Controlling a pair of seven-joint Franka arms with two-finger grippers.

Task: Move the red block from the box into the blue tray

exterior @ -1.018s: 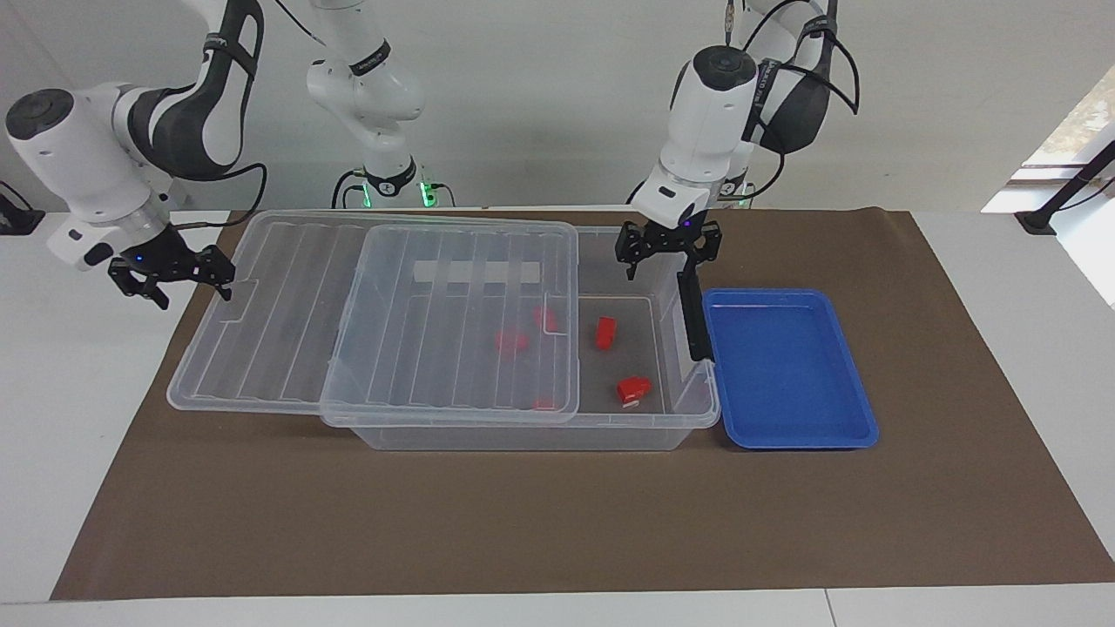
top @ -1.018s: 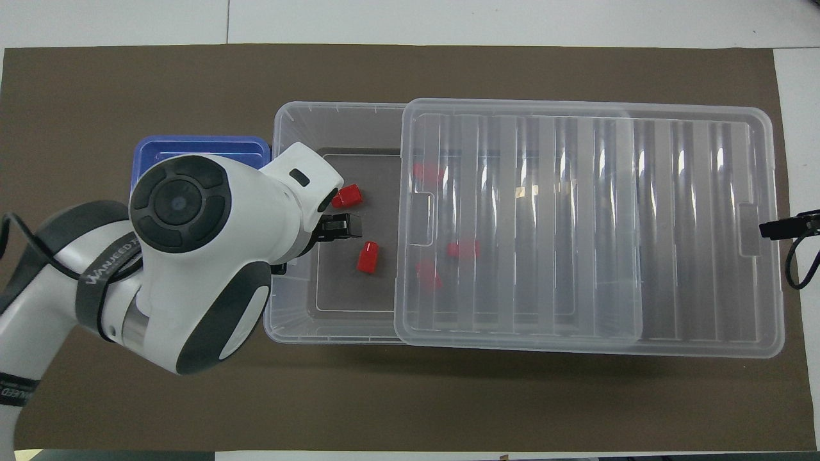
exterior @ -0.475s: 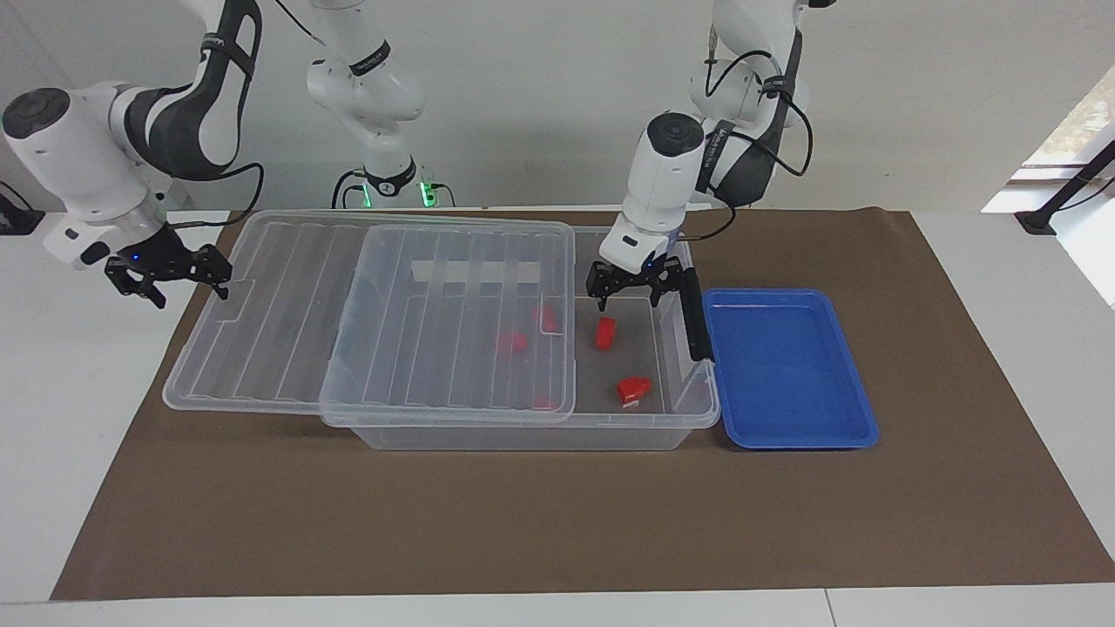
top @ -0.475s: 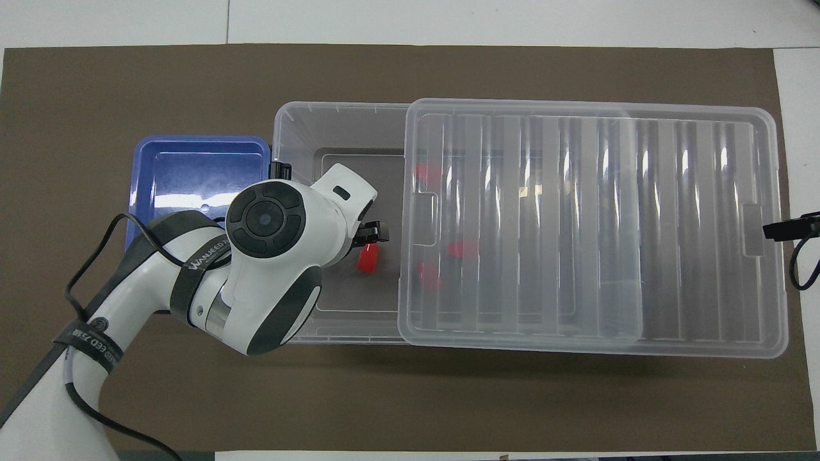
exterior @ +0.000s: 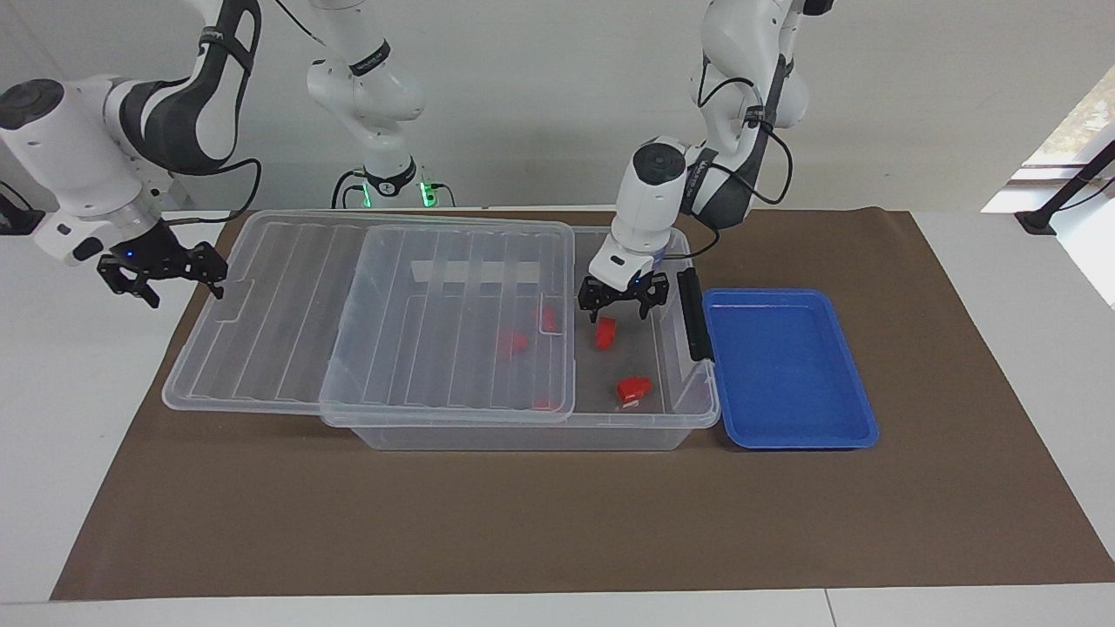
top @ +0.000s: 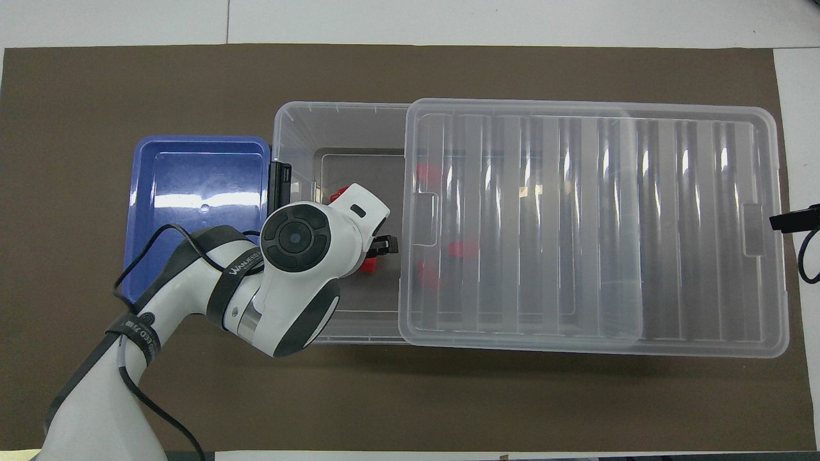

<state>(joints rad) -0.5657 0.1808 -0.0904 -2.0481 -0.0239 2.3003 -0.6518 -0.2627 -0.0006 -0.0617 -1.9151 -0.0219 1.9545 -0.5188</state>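
The box (exterior: 523, 433) is a clear bin whose ribbed lid (exterior: 435, 331) is slid toward the right arm's end, leaving the end by the blue tray (exterior: 788, 370) uncovered. On the uncovered floor stands the small red block (exterior: 605, 332). My left gripper (exterior: 620, 310) hangs open low inside the box, just above that block and apart from it. In the overhead view the left arm covers most of the red block (top: 368, 266). The blue tray (top: 192, 173) has nothing in it. My right gripper (exterior: 161, 274) waits open off the lid's outer end.
A wider red block (exterior: 633, 389) with a pale patch lies farther from the robots on the uncovered floor. Other red blocks (exterior: 512, 341) show through the lid. A black latch (exterior: 692, 318) stands on the box wall beside the tray.
My left gripper has come down from above the box's rim into the uncovered end, stopping over the red block. The right gripper has drifted slightly away from the lid.
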